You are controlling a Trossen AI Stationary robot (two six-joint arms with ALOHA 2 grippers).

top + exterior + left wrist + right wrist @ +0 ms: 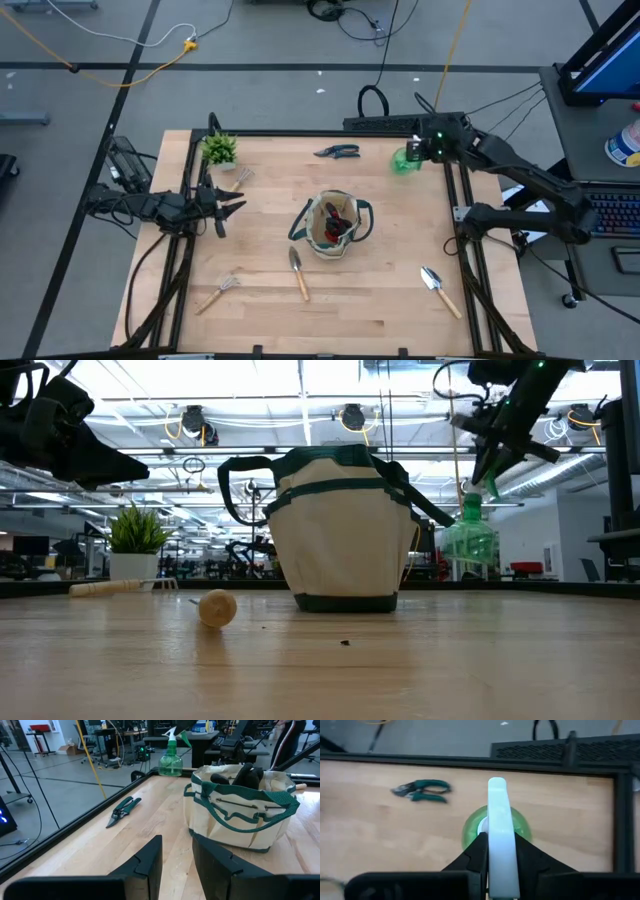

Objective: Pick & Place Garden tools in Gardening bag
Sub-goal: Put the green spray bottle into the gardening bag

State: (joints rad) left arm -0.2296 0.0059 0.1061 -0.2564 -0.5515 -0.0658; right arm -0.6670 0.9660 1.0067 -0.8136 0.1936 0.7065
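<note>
Nearest the front edge of the pale wooden table (pixel 350 320), three wooden-handled metal tools are lying flat: a small hand rake (pixel 218 291) toward the left, a narrow trowel (pixel 298 271) just in front of the bag, and a broader silver trowel (pixel 440 289) toward the right. The beige canvas gardening bag with dark green trim and loop handles (pixel 331 224) is standing upright at mid-table, with dark and red items showing inside it. Level with the bag, the left gripper (pixel 226 209) is hovering over the table's left side, its dark fingers (pixel 150 862) sitting nearly together with a slim gap and pinching nothing. A small green potted plant (pixel 220 150) is standing behind it, near the far left corner. Dark pruning shears with green grips (pixel 337 152) are lying near the far edge. At the far right corner, the right gripper (pixel 499 865) is pinching the white trigger head of the translucent green spray bottle (pixel 406 161) from above, fingers pressing both sides; whether the bottle is touching the table cannot be told
</note>
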